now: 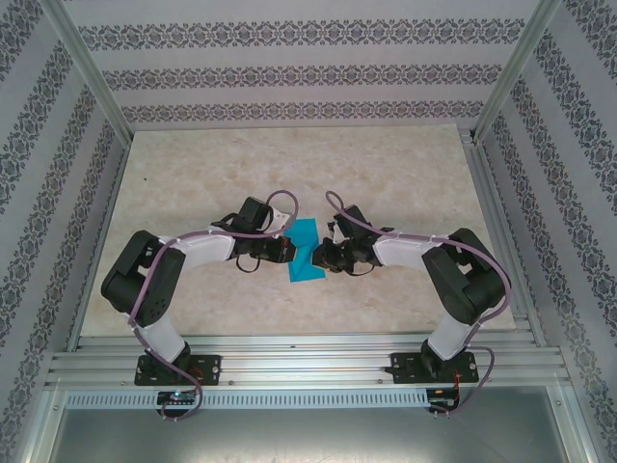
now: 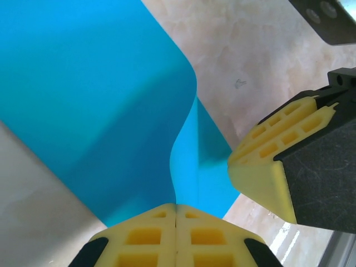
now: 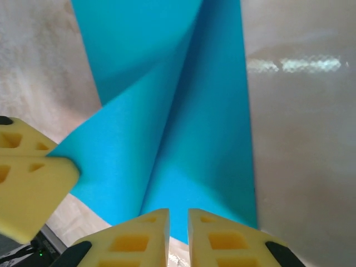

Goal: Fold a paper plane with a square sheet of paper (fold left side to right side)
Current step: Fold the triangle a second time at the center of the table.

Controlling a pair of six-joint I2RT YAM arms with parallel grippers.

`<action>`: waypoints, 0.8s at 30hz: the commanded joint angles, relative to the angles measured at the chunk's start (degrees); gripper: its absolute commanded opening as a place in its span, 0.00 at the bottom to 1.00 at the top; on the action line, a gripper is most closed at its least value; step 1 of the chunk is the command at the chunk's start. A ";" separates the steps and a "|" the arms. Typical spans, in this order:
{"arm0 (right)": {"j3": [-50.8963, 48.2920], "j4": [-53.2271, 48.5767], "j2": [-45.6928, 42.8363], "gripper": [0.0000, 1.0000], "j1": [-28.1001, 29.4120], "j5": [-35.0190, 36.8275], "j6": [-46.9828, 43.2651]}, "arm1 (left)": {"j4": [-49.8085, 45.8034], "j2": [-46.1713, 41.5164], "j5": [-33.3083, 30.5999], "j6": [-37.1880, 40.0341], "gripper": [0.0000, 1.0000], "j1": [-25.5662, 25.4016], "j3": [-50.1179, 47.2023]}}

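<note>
The square sheet of paper [image 1: 308, 253] is cyan-blue and lies mid-table between both arms. Its left part is lifted and curls toward the right. My left gripper [image 1: 289, 255] is shut on that raised edge. In the left wrist view the paper [image 2: 100, 111] bends up into my closed left gripper [image 2: 177, 207], and the right gripper's fingers [image 2: 261, 162] sit just past the sheet. In the right wrist view my right gripper [image 3: 178, 214] stands narrowly open over the near edge of the paper [image 3: 194, 139]. Nothing is between its pads, and the left fingers [image 3: 30, 183] hold the lifted corner.
The beige marbled table [image 1: 289, 174] runs out around the paper to patterned walls on three sides. A metal rail [image 1: 308, 362] with both arm bases crosses the near edge.
</note>
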 commanded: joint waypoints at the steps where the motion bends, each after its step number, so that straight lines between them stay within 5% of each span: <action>1: 0.45 -0.66 1.75 0.16 0.74 1.05 0.05 | 0.85 1.21 1.59 2.13 0.07 0.93 1.14; 24: 3.10 -9.24 5.50 0.16 2.15 4.76 -4.47 | -4.81 6.30 0.00 7.30 0.08 2.73 6.62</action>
